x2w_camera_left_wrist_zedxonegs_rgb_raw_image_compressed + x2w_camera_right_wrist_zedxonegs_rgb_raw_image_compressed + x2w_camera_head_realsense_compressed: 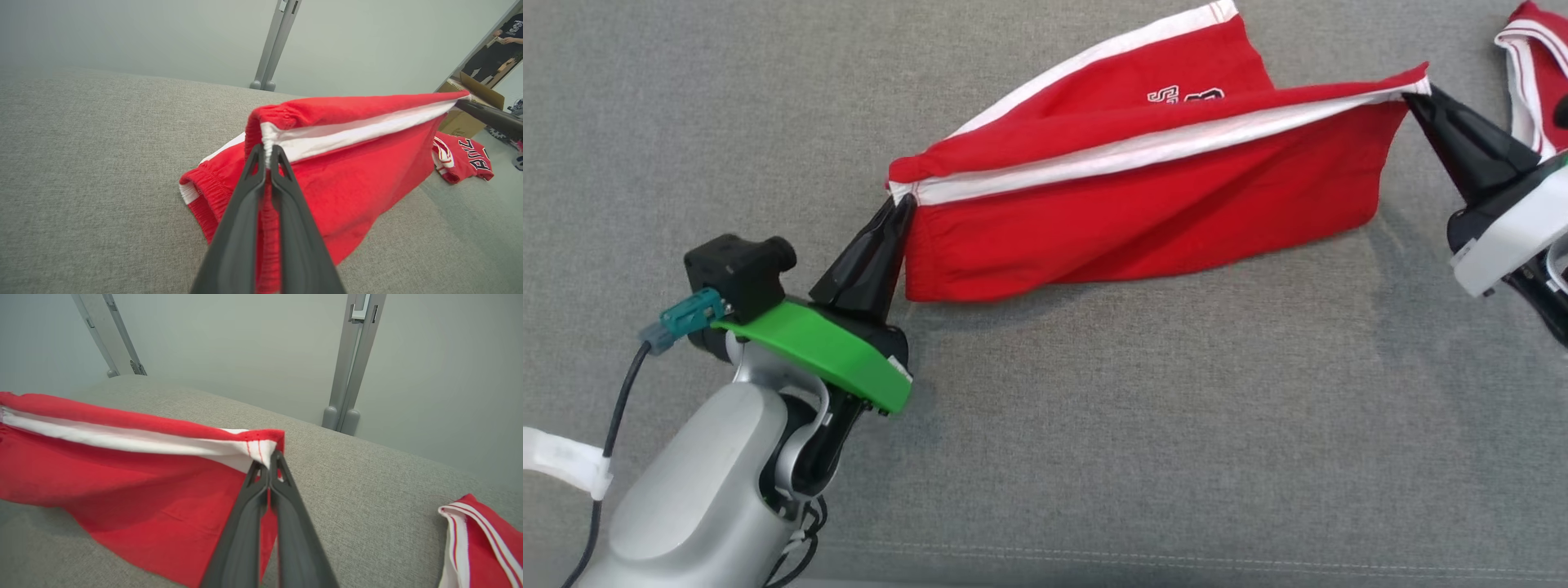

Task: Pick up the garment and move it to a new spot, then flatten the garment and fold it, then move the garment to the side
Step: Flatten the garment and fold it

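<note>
Head view has the red shorts point(1143, 204) strung out between both arms over the grey upholstered surface point(1094, 457). On my side the left gripper point(902, 202) is pinched tight on the waistband corner, right where the white side stripe point(1143, 151) starts, and the right gripper point(1413, 96) is pinched on the hem corner at the other end of that stripe. So the stripe edge is lifted and pulled fairly straight, while the rest of the cloth sags down and part of it lies on the surface behind.

I reckon I'm in the flatten part, not folding yet, since the fabric is creased and doubled over. Next move needs both pinches held and the arms lowered together under tension, so the cloth spreads instead of bunching. Also gotta stay off the red jersey point(1531, 82) just beside my right gripper
</note>
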Robot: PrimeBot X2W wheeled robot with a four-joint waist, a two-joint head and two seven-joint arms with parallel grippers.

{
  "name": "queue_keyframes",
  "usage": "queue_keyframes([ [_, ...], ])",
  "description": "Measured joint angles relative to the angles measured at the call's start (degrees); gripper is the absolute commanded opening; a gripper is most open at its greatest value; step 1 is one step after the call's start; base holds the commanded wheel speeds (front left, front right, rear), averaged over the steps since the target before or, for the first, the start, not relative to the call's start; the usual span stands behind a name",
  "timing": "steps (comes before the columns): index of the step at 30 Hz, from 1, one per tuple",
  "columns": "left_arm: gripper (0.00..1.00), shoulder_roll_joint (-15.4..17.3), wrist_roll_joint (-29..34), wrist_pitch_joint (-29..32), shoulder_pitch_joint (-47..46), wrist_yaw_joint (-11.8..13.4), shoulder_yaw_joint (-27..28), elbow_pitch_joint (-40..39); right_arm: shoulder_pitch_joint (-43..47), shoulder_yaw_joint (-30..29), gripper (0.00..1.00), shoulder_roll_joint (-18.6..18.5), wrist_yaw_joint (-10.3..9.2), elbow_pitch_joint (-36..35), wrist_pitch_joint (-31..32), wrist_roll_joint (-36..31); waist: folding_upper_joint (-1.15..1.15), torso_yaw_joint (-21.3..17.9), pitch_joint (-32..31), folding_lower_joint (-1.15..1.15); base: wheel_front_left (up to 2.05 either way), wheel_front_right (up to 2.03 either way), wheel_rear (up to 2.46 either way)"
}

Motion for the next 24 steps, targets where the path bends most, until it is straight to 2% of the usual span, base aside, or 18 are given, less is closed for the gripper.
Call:
queue_keyframes([
  [3,0.00,-1.1,0.9,0.5,-2.6,0.1,-0.6,0.2,-2.8,-0.4,0.00,-0.7,-0.56,1.0,2.8,0.0,0.00,1.1,2.0,0.00,0.00,0.00,0.00],
  [8,0.00,-3.2,1.7,0.5,-6.4,1.1,-0.2,0.8,-8.3,-1.2,0.00,-1.6,-0.60,1.7,6.3,-0.8,0.00,3.1,5.5,0.00,0.00,0.00,0.00],
  [15,0.00,-6.4,2.9,0.4,-9.8,1.1,-0.8,3.3,-14.0,-1.1,0.00,-2.3,-0.62,4.4,10.9,-2.2,0.00,6.6,9.5,0.00,0.00,0.00,0.00],
  [24,0.00,-9.6,3.8,-0.7,-13.4,1.1,-1.3,6.4,-19.8,-0.2,0.00,-2.7,-0.60,7.7,14.4,-4.3,0.00,11.1,13.1,0.01,0.00,0.00,0.00],
])
